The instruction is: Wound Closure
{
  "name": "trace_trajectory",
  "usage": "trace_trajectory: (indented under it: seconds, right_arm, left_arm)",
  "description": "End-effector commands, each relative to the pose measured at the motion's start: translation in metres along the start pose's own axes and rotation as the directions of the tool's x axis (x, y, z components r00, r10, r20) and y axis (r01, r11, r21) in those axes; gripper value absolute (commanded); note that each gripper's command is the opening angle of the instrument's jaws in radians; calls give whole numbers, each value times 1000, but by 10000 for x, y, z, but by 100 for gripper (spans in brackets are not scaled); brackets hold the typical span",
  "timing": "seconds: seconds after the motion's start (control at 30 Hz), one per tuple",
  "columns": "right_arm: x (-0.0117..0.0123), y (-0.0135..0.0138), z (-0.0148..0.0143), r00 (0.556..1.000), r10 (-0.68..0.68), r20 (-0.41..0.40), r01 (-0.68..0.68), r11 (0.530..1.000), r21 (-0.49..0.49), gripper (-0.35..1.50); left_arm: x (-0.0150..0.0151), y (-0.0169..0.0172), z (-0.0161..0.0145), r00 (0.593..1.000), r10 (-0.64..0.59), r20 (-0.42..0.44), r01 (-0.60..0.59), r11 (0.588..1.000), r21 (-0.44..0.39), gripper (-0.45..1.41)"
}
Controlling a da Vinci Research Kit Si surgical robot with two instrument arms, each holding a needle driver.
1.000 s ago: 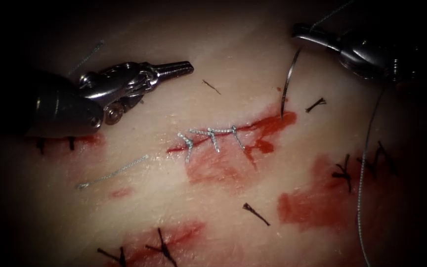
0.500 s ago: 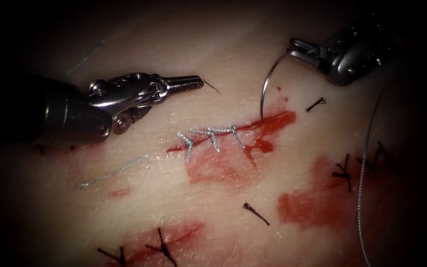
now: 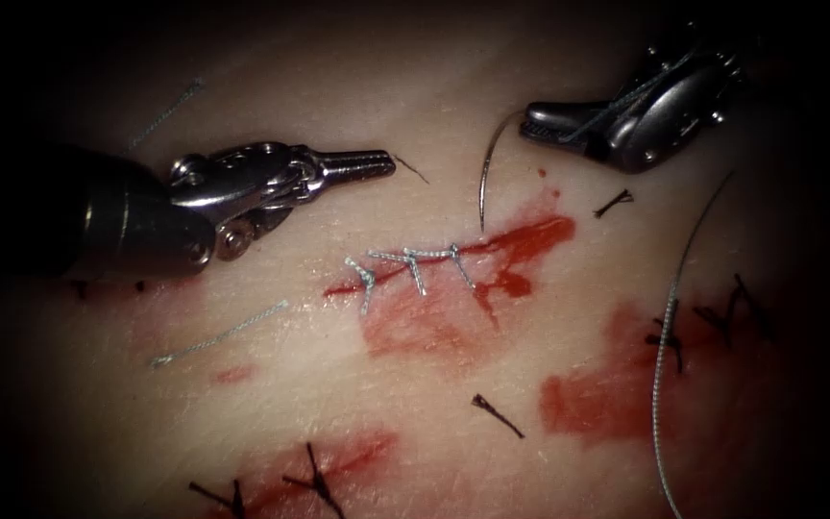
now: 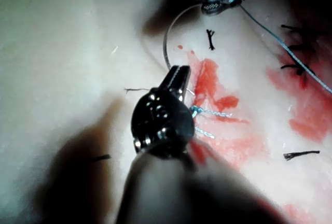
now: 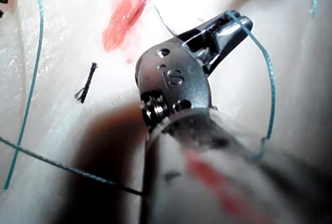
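The cut (image 3: 521, 240) runs across the tissue (image 3: 434, 404), red with fluid, with several pale stitches (image 3: 415, 264) over its left half. My right tool (image 3: 535, 122) is shut on the curved needle (image 3: 485, 178) at its thread end. The needle arcs down, its tip at the cut's upper edge just right of the last stitch; I cannot tell whether it has entered. Thread (image 3: 665, 356) trails from the right tool down the right side. My left tool (image 3: 377, 161) lies shut on nothing, up and left of the stitches. The left wrist view shows its jaws (image 4: 179, 76) below the needle (image 4: 166, 47).
Short dark cut ends of thread (image 3: 497, 415) lie around the cut, and a pale loose piece (image 3: 218, 336) lies at lower left. Older dark stitches (image 3: 670, 336) cross red patches at right and at the bottom (image 3: 314, 481).
The right tool has swung left and turned, carrying the needle tip leftward from the cut's right end toward the stitches. The trailing thread shifted left. The left tool edged right, then held still.
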Motion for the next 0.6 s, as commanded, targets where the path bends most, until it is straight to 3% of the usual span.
trace_trajectory:
  seconds: [0.03,0.33,0.6]
  right_arm:
    - [-4,-1,7,1000,-11,12,11,1000,18,-35]
    - [-9,4,6,991,-107,74,105,994,29,-35]
    - [-7,1,12,991,-116,73,115,993,13,-35]
  left_arm:
    - [-5,-2,6,1000,0,5,0,1000,5,-3]
    - [-7,-3,7,1000,0,28,-1,1000,31,0]
    - [-9,-3,7,1000,1,30,-2,999,33,2]
